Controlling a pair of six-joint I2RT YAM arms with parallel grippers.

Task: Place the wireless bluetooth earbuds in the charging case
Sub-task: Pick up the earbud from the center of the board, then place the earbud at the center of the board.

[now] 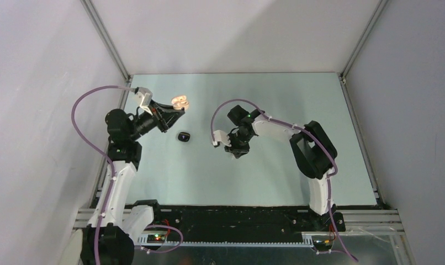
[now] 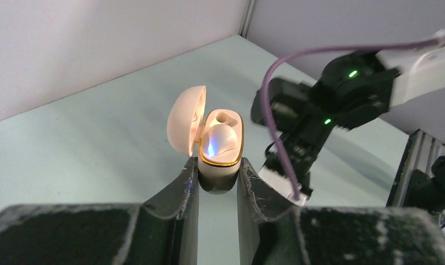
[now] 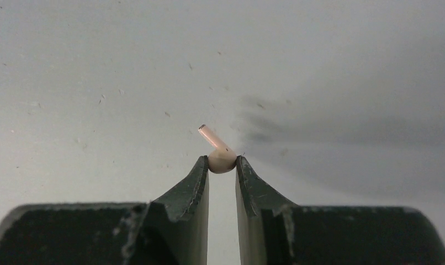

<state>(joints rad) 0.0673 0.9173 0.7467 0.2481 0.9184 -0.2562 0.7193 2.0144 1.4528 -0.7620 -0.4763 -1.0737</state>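
Left hand [image 2: 217, 167] is clenched on the lower body of the small rounded cream plastic charging case [image 2: 220, 152], holding it up above the pale green table [image 2: 99, 138]. The hinged lid [image 2: 186, 121] is swung open. One white seated earbud [image 2: 220, 138] sits in its well with a blue light on. The second well [image 2: 227, 117] is empty.

Right hand [image 3: 221, 163] is down at the table, pinching the round head of a tiny pale beige plastic earbud [image 3: 216, 144]. Both fingertips touch it and its thin stem pokes up and left. Can't tell if it's off the surface. A small dark rounded object [image 1: 183, 136] lies on the table between the arms; can't tell what it is.

Handling, my guess: the bud is featherweight, hard and glossy, so it's likely slippery and could twist or squirt out of a pinch on that curved head. A light squeeze should be enough. Gripping the head leaves the stem free, which suits lowering it into the well. The case is light and smooth too, and the low grip keeps its rim clear. The hinge looks like the weak spot, so don't knock the lid.
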